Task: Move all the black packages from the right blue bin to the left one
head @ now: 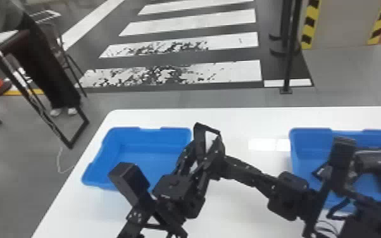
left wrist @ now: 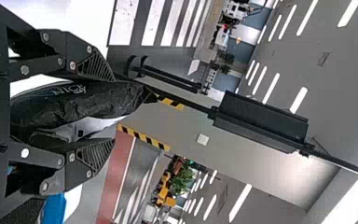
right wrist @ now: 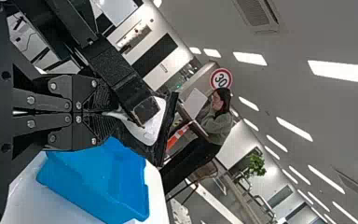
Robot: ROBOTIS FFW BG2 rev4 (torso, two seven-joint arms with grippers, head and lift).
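On the white table (head: 262, 122), see two bins set well apart: the right blue bin (head: 310, 139), with dark packages (head: 378, 159) lying inside, and the left blue bin (head: 148, 139), due to receive them all. Find both arms brought together near the right side of the left bin, apparently midway through a handover.

See the left gripper (left wrist: 114, 110) with fingers parted, one to either side of a black package (left wrist: 70, 112), and with a gap showing next to one finger. See the right gripper (right wrist: 114, 112) closed, apparently pinching that same package by an edge. Note the package held up off the table beside the left bin, with a white label (right wrist: 153, 128) on one face.

To do this well, centre the package between the left fingers first, then close evenly on its thick middle rather than on loose wrapping. Check for a firm hold before loosening the right pinch; on slick film, expect slipping if released too soon. Avoid pulling with both arms at once, for fear of tearing or twisting. Next, back the right gripper straight out, clear of the left fingers, carry the package over the left bin, lower well inside the rim, and only then let go.
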